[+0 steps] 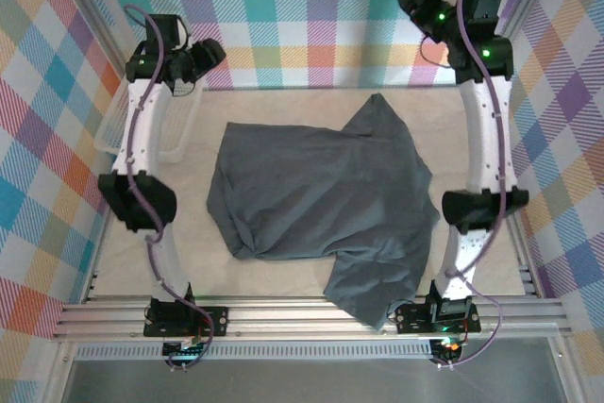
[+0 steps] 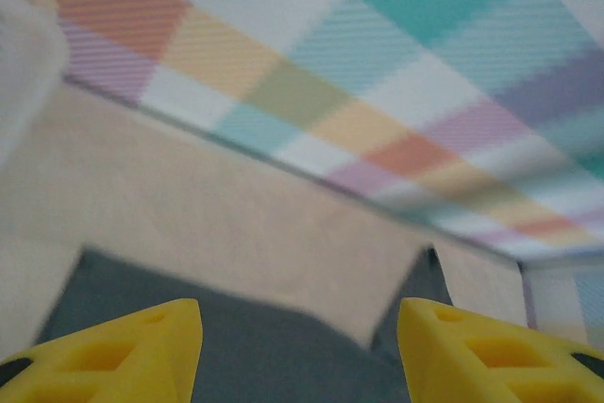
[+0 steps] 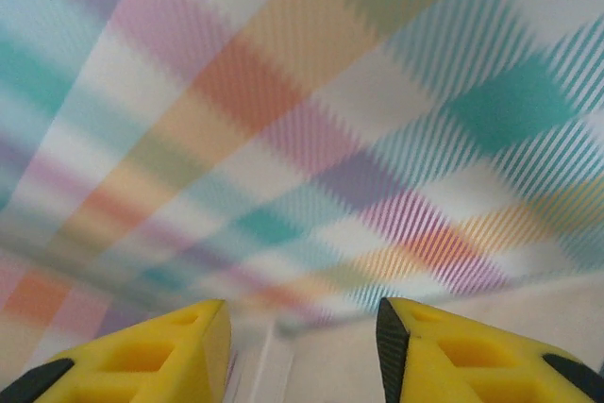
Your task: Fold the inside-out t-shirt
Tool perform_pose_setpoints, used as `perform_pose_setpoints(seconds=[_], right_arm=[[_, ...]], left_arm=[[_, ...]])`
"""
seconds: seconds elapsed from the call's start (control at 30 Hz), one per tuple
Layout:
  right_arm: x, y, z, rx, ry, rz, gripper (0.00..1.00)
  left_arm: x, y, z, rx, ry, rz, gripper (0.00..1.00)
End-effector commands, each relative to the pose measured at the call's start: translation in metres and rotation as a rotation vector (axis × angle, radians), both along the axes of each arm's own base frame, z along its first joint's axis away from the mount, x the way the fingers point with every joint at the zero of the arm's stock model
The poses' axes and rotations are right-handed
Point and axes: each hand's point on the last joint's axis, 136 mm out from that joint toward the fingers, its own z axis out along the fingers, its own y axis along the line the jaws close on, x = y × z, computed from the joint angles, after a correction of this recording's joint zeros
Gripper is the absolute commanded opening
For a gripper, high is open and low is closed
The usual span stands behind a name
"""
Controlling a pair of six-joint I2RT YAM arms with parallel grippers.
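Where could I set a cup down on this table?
Bare table lies near-left, between the t-shirt and the front rail, and in a strip along the back wall. The right side is crowded: shirt close beside the right arm.

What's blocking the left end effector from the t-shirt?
Nothing visible. The open left end effector hovers above the far-left table; the wrinkly slate blue-grey t-shirt lies bare to its right. The white mesh basket sits further left, off that path.
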Motion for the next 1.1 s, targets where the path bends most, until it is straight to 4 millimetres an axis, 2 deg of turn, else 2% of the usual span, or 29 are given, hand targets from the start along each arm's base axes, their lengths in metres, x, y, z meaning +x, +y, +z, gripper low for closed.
perform_pose_setpoints(seconds=[0.0, 0.1, 0.13, 0.23, 0.3, 0.37, 0.43, 0.53, 0.6, 0.63, 0.7, 0.87, 0.97, 1.07], right_arm=[[-0.084, 0.052, -0.035, -0.032, 0.154, 0.274, 0.47], [-0.150, 0.062, -0.100, -0.093, 0.240, 0.293, 0.49], [-0.170, 0.056, -0.133, -0.096, 0.293, 0.267, 0.49], [-0.221, 0.000, -0.227, -0.127, 0.488, 0.021, 0.48], [-0.248, -0.040, -0.285, -0.168, 0.608, -0.160, 0.47], [-0.277, -0.068, -0.341, -0.170, 0.759, -0.289, 0.49], [-0.306, -0.083, -0.384, -0.151, 0.920, -0.386, 0.51], [-0.337, -0.095, -0.421, -0.196, 1.077, -0.447, 0.53], [-0.349, -0.100, -0.440, -0.211, 1.151, -0.481, 0.55], [-0.352, -0.101, -0.448, -0.211, 1.179, -0.498, 0.56], [-0.344, -0.094, -0.460, -0.190, 1.183, -0.473, 0.57], [-0.305, -0.071, -0.482, -0.146, 1.150, -0.389, 0.50], [-0.282, -0.062, -0.489, -0.190, 1.161, -0.340, 0.45], [-0.259, -0.056, -0.495, -0.243, 1.179, -0.304, 0.43]], left_arm=[[-0.077, -0.062, 0.007, -0.001, -0.036, -0.136, 0.58], [-0.136, -0.082, -0.021, 0.029, -0.044, -0.150, 0.58], [-0.154, -0.085, -0.036, 0.046, -0.031, -0.152, 0.58], [-0.190, -0.087, -0.095, 0.116, 0.066, -0.149, 0.57], [-0.199, -0.086, -0.141, 0.137, 0.173, -0.151, 0.56], [-0.197, -0.083, -0.182, 0.185, 0.272, -0.141, 0.55], [-0.185, -0.080, -0.210, 0.241, 0.328, -0.120, 0.54], [-0.155, -0.077, -0.236, 0.268, 0.345, -0.074, 0.54], [-0.133, -0.073, -0.252, 0.260, 0.353, -0.031, 0.54], [-0.121, -0.070, -0.260, 0.249, 0.360, -0.011, 0.54], [-0.103, -0.066, -0.282, 0.225, 0.396, 0.014, 0.54], [-0.066, -0.054, -0.334, 0.222, 0.491, 0.059, 0.56], [-0.047, -0.046, -0.358, 0.213, 0.533, 0.079, 0.56], [-0.025, -0.036, -0.368, 0.194, 0.553, 0.101, 0.57]])
